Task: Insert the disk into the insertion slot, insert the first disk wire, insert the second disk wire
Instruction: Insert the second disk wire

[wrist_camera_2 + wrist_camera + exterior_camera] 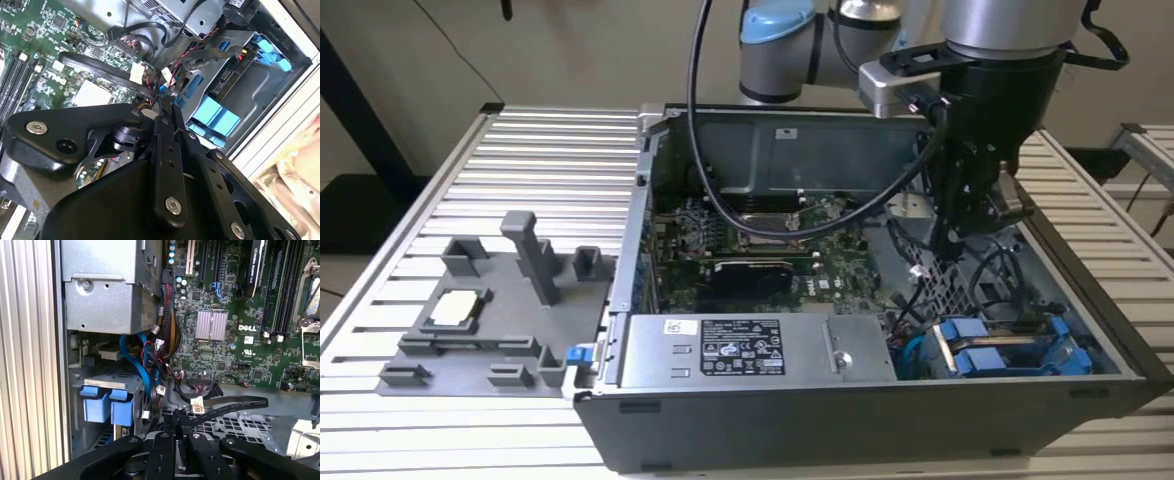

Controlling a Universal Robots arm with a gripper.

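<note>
The claw [958, 240] hangs down inside the open computer case [854, 430]. Its 2 fingers [165, 445] are drawn close together, and in the first wrist view they appear to pinch the end of a black flat cable [230, 406] that carries a small white tag and trails away from the fingertips over the perforated metal floor. The disk [983, 360] lies below the claw and apart from it. It is already seated in the insertion slot [923, 285], with the 2 bright blue end tabs of its carrier facing outward; both wrist views show those tabs [107, 407] just beyond the fingertips, beside the case's side wall. A bundle of red, black and blue wires [150, 365] hangs between the claw and the disk. The grey power supply box [747, 350] with its white sticker sits beside the slot, farther from the claw than the disk is. The green motherboard [761, 260] spreads out on the claw's other side. The case rests on a slatted metal table [520, 140].
</note>
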